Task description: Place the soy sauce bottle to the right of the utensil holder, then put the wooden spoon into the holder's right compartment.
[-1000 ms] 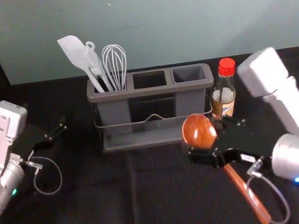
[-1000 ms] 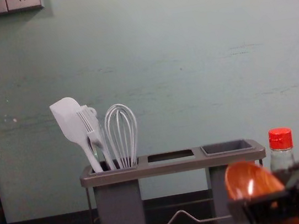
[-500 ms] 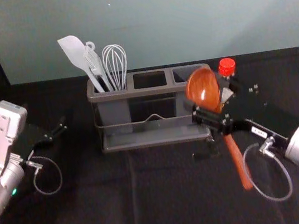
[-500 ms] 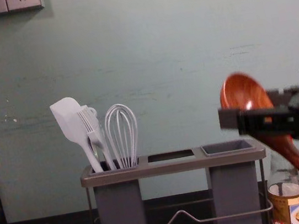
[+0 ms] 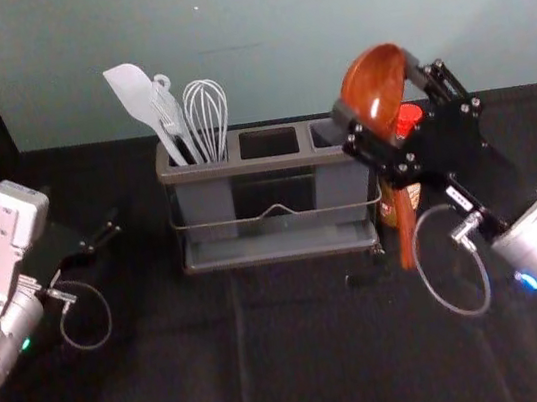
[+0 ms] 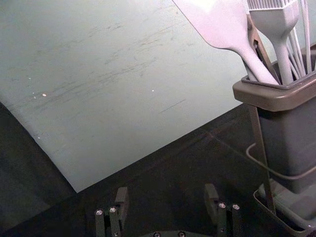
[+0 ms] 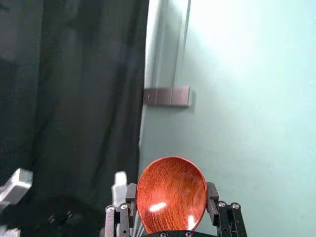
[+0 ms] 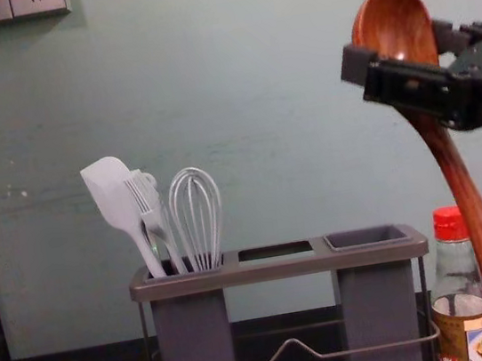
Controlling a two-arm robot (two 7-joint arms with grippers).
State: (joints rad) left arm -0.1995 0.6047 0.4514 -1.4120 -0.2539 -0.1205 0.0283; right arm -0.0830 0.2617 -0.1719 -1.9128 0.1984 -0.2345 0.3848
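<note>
Right tool (image 5: 376, 91) with spoon (image 8: 394, 24), bottle (image 8: 453, 265) behind

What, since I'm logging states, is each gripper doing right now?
Left gripper: open, fingers apart, nothing between them.
Right gripper: closed on the wooden spoon, at its bowl end.

Wooden spoon (image 7: 170, 192): red-brown, darker streaked grain. Soy sauce bottle (image 8: 456, 283): red cap, clear glass, tan label with blue-and-white patch. Utensil holder (image 8: 281, 270): grey-brown rim, grey compartments. Spatula (image 8: 115, 194), brush (image 8: 147, 203), whisk (image 8: 196, 214): pale grey. Right pincer (image 5: 378, 94), left pincer (image 5: 103, 228): black. Wall (image 8: 235, 73): pale grey-green, dark scuff streaks. Desk (image 5: 174, 377): black
</note>
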